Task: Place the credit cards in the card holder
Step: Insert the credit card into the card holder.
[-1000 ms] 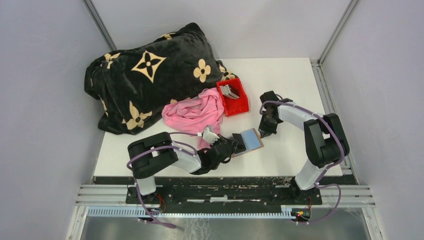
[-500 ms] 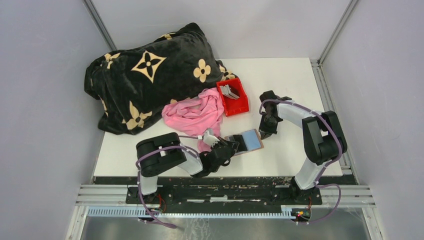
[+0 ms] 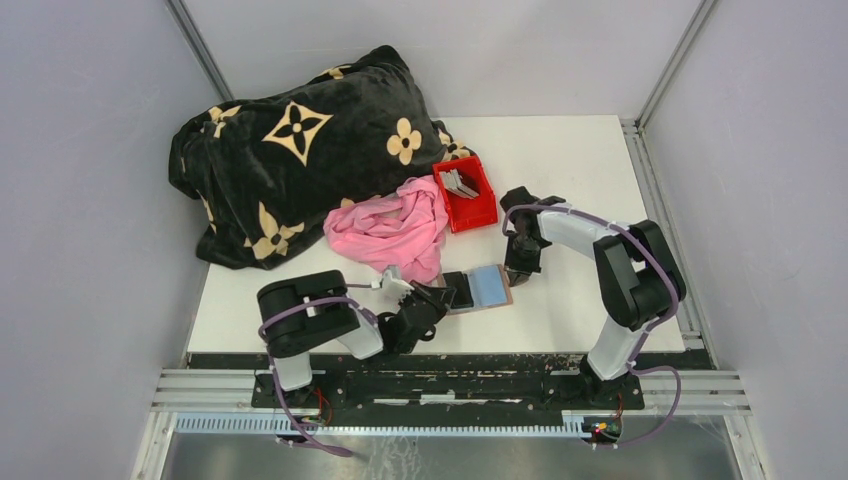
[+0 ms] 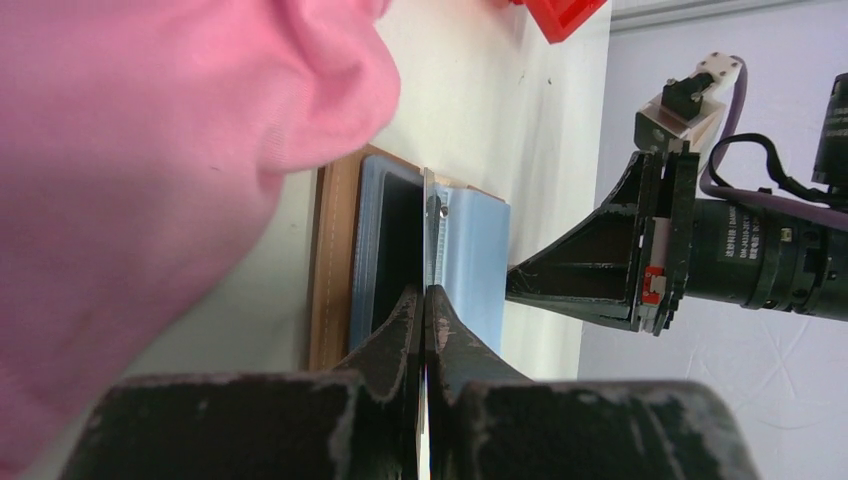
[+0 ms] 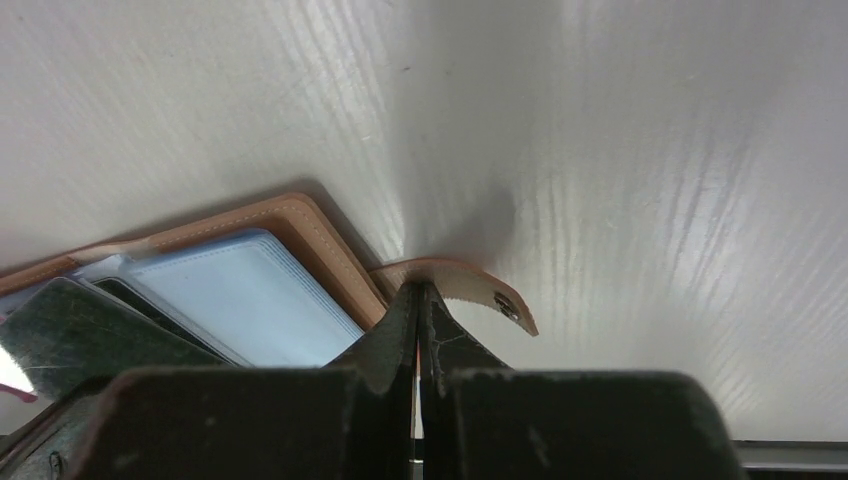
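The brown leather card holder [image 3: 492, 301] lies open on the white table, its light blue inner sleeves [image 3: 489, 283] facing up. My left gripper [image 3: 452, 294] is shut on a thin credit card [image 4: 428, 235], seen edge-on, whose far end reaches in among the sleeves [image 4: 478, 262]. My right gripper [image 5: 418, 292] is shut on the holder's curved snap tab [image 5: 465, 279] at the holder's [image 5: 300, 222] right edge. In the top view the right gripper [image 3: 519, 268] touches that edge. More credit cards [image 3: 458, 183] stand in the red bin [image 3: 474, 208].
A pink cloth [image 3: 392, 232] lies just left of the holder and fills the left of the left wrist view [image 4: 150, 150]. A black blanket [image 3: 300, 150] with tan flowers covers the back left. Grey walls enclose the table [image 3: 580, 160] on three sides.
The card holder has shifted left and slightly nearer, with both grippers still closed and moving along with it. The left arm has drawn back toward its base.
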